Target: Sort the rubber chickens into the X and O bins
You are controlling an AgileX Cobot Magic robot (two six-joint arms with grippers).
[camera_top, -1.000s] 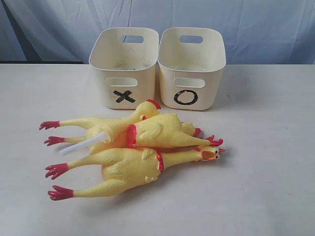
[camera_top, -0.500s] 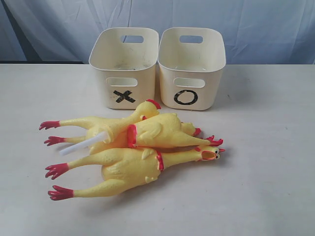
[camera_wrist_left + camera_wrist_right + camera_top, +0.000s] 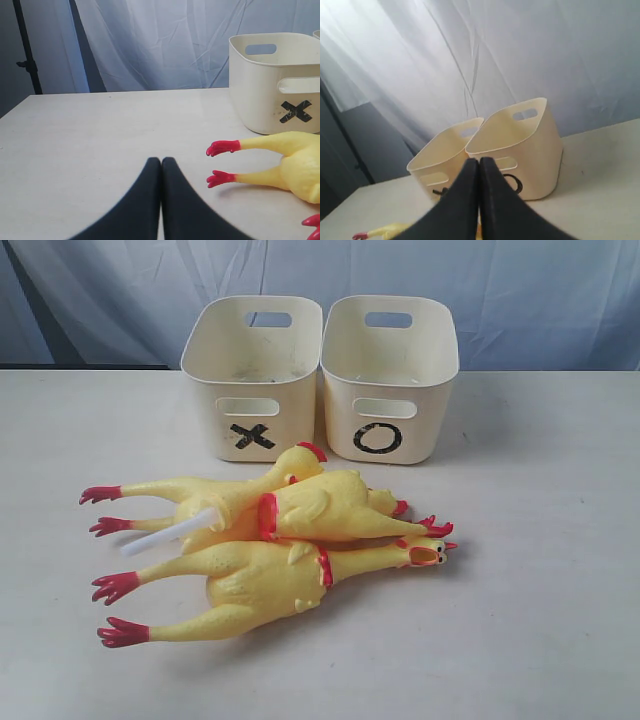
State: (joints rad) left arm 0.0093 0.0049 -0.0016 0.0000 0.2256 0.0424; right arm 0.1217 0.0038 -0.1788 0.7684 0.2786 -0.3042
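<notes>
Three yellow rubber chickens lie piled on the table in the exterior view: a long one in front [image 3: 270,580], a smaller one [image 3: 330,505] on top, another long one behind [image 3: 200,502]. Behind them stand the cream X bin [image 3: 252,380] and O bin [image 3: 388,380], side by side. No arm shows in the exterior view. My left gripper [image 3: 161,162] is shut and holds nothing, with the red feet [image 3: 223,148] of a chicken and the X bin [image 3: 275,80] off to one side. My right gripper [image 3: 479,161] is shut and holds nothing, pointing at the O bin [image 3: 520,145].
A white tube [image 3: 165,535] sticks out from between the chickens. A pale blue-white curtain [image 3: 500,290] hangs behind the table. A black stand pole [image 3: 25,47] rises past the table's far edge in the left wrist view.
</notes>
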